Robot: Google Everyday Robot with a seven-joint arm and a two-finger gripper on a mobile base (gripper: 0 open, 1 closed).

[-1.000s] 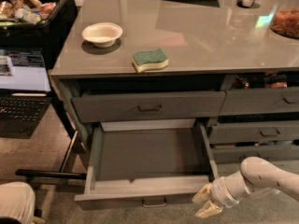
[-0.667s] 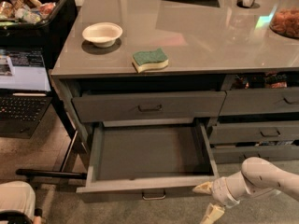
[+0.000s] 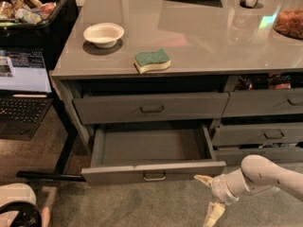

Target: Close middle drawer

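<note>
The middle drawer (image 3: 154, 170) is pulled far out under the counter, its grey box interior empty and its small metal bar handle (image 3: 155, 177) centred on the flat front. My gripper (image 3: 209, 196) hangs low at the right, just beyond the drawer front's right end and slightly below it. Its two pale fingers are spread apart, one (image 3: 202, 178) near the drawer's corner, the other (image 3: 213, 214) lower down. It holds nothing and its upper finger is against the drawer front.
The top drawer (image 3: 150, 108) above is slightly ajar. Narrower drawers (image 3: 265, 136) fill the right column. On the counter (image 3: 199, 37) sit a white bowl (image 3: 103, 34) and a green sponge (image 3: 151, 60). A laptop (image 3: 22, 91) stands at the left.
My gripper has stayed at about the same height and moved slightly, with its fingers spread wider. The drawer has moved partway in but is still open.
</note>
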